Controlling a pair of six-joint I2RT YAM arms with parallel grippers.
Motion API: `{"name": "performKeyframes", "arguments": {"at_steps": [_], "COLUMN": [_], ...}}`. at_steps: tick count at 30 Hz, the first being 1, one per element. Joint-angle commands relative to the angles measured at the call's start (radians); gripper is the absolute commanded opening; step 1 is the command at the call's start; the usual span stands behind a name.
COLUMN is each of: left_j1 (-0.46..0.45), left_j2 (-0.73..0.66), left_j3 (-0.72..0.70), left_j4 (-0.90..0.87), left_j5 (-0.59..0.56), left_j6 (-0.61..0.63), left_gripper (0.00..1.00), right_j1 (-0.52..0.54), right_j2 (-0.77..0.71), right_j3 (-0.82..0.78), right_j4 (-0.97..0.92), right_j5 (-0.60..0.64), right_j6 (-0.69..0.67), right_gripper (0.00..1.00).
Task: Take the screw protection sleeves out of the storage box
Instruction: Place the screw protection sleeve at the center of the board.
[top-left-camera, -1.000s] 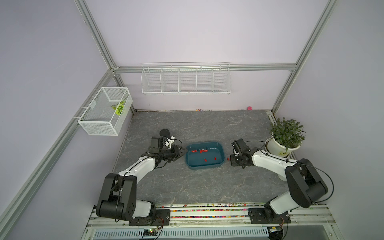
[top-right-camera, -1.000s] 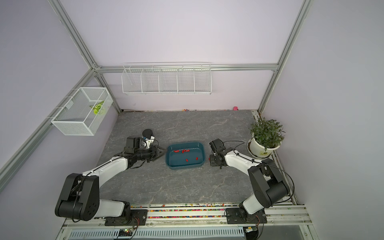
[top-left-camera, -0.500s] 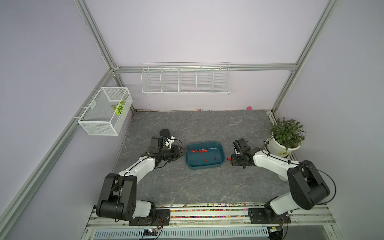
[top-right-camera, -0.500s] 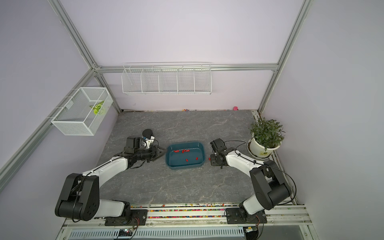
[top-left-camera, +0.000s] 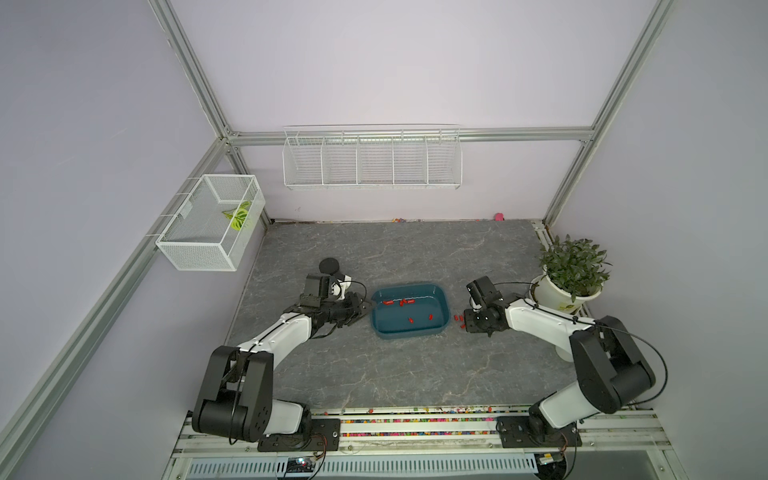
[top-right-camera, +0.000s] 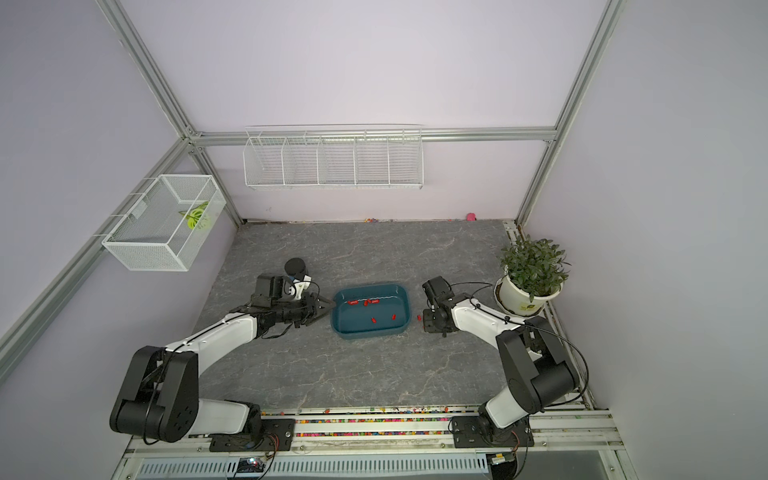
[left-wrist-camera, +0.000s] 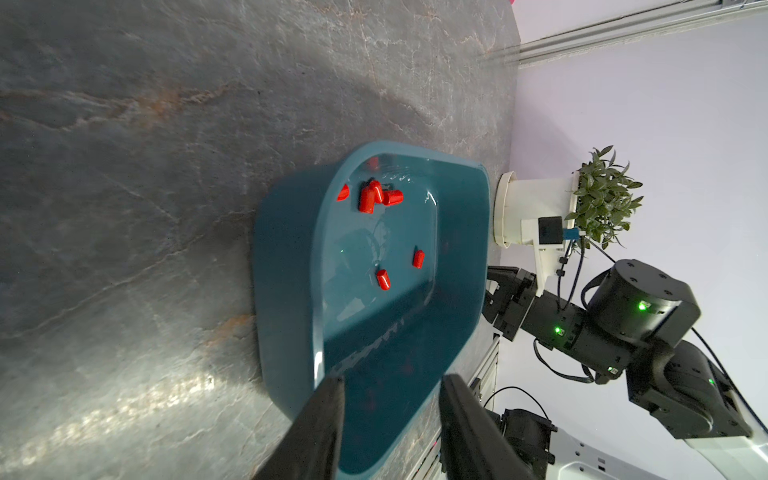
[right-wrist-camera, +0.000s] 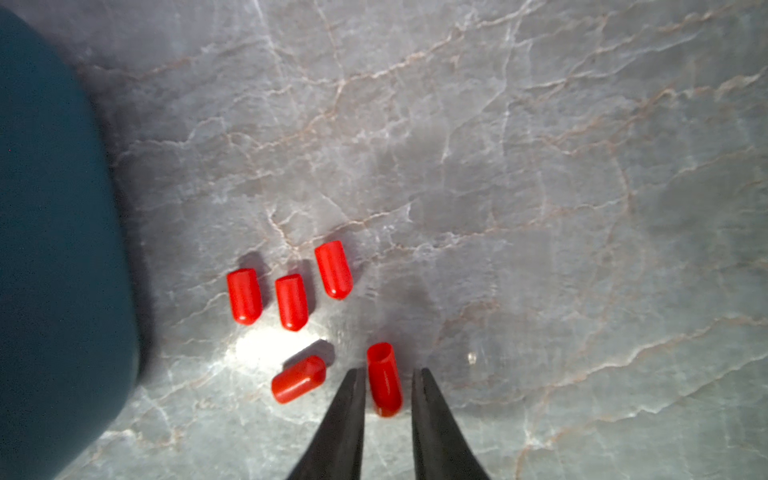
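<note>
The storage box (top-left-camera: 395, 322) (top-right-camera: 361, 326) (left-wrist-camera: 286, 257), a teal tub, sits mid-table in both top views. Several red screw protection sleeves (top-left-camera: 402, 302) (top-right-camera: 365, 302) (left-wrist-camera: 370, 199) lie inside it. More sleeves (top-left-camera: 457, 318) (top-right-camera: 419, 317) (right-wrist-camera: 291, 301) lie on the table just right of the box. My right gripper (top-left-camera: 464, 326) (right-wrist-camera: 390, 372) points down over them, open, with one sleeve (right-wrist-camera: 384, 380) lying loose on the table between its fingertips. My left gripper (top-left-camera: 365, 305) (top-right-camera: 330, 307) (left-wrist-camera: 392, 380) is open at the box's far-left corner, one fingertip at the rim.
A black cup (top-left-camera: 329, 265) stands behind my left wrist. A potted plant (top-left-camera: 569, 270) is at the right edge, close to my right arm. White wire baskets (top-left-camera: 372, 160) (top-left-camera: 212, 222) hang on the walls. A strip of coloured beads (top-left-camera: 415, 422) lines the front rail.
My right gripper's jaws have parted, leaving a sleeve on the table between them, and that arm shifted slightly right. The left arm has shifted slightly right, and the box has not moved.
</note>
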Motion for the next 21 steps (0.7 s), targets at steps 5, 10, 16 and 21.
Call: {"name": "performKeyframes", "arguments": {"at_steps": [5, 10, 16, 21], "left_j1": [-0.007, -0.012, -0.038, -0.043], "left_j2": [0.002, 0.000, 0.014, 0.014], "left_j3": [0.033, 0.036, 0.029, 0.010], "left_j4": [-0.026, -0.039, -0.021, 0.011], "left_j5": [-0.024, -0.050, -0.129, -0.168], "left_j6": [0.025, 0.026, 0.020, 0.025], "left_gripper": [0.45, 0.45, 0.43, 0.43], "right_j1": [-0.005, -0.003, 0.009, 0.093], "right_j2": [-0.038, -0.129, -0.166, -0.111], "right_j3": [0.026, 0.074, 0.199, 0.329], "right_j4": [-0.030, -0.086, -0.139, -0.166], "right_j5": [-0.037, -0.092, -0.238, -0.251], "right_j6": [-0.004, -0.020, -0.060, -0.083], "right_gripper": [0.31, 0.33, 0.35, 0.36]}}
